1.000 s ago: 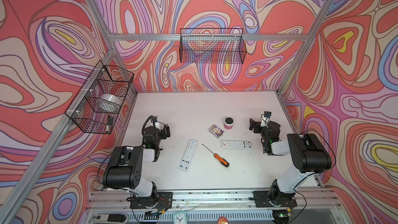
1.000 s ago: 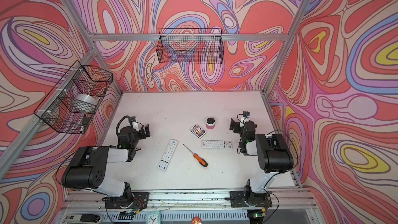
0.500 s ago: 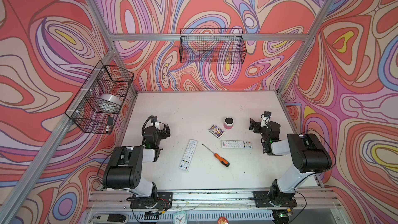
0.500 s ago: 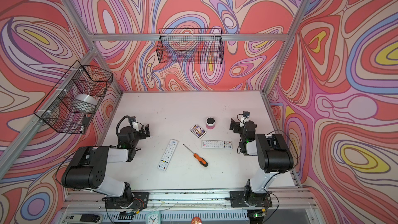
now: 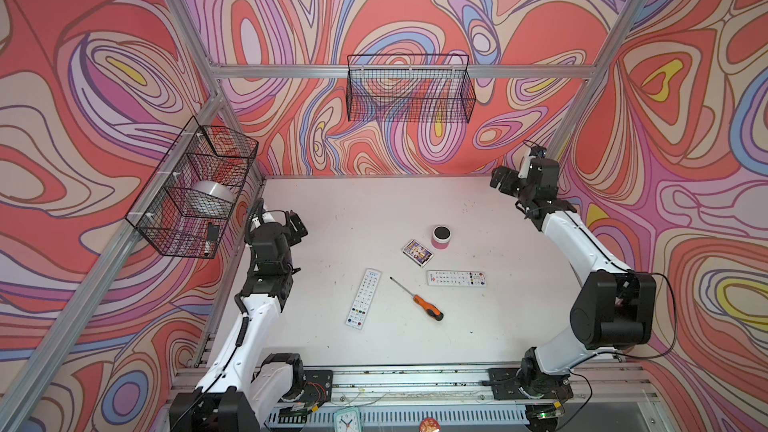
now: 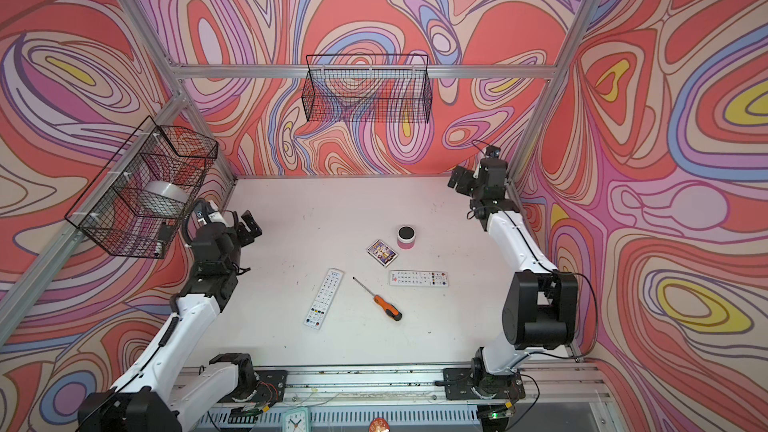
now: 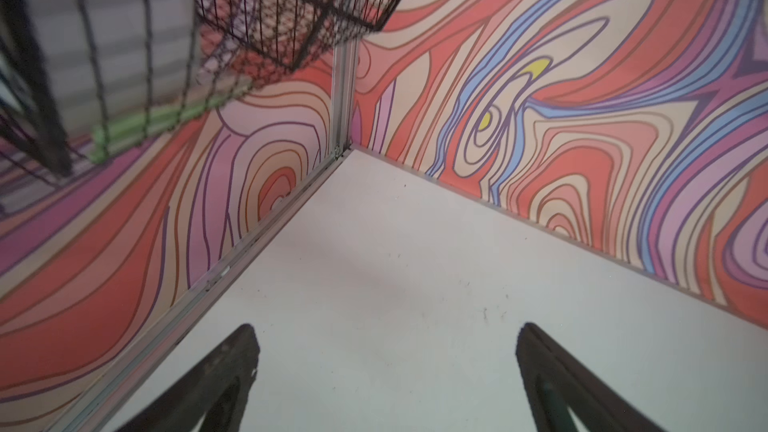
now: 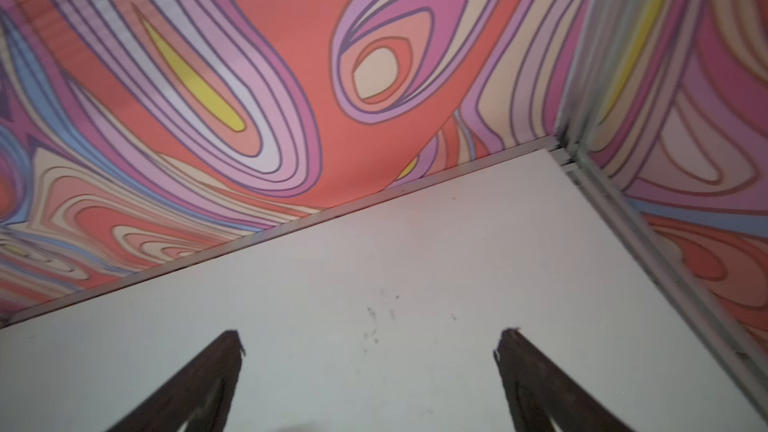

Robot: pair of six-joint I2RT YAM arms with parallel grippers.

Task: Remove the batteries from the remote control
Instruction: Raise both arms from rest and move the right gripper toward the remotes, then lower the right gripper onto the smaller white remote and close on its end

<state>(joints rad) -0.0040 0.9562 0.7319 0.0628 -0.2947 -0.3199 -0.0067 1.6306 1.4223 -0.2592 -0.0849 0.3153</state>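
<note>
Left gripper [image 5: 297, 228]: spread wide, empty, centre left.
Right gripper [image 5: 501, 179]: spread wide, empty, upper right.
Long remote [image 5: 363, 304], short remote [image 5: 456, 278]: centre, flanking screwdriver [image 5: 417, 301].

Bright, even light with faint shadows; top views sharp, wrist views soft, the near wire basket [image 7: 39, 76] blurred.

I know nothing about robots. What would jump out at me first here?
The swirling red, pink and purple walls all round. Then, on the white table, a long remote, a short remote and an orange-handled screwdriver between them. The left gripper and right gripper hang open near its left and right edges.
</note>
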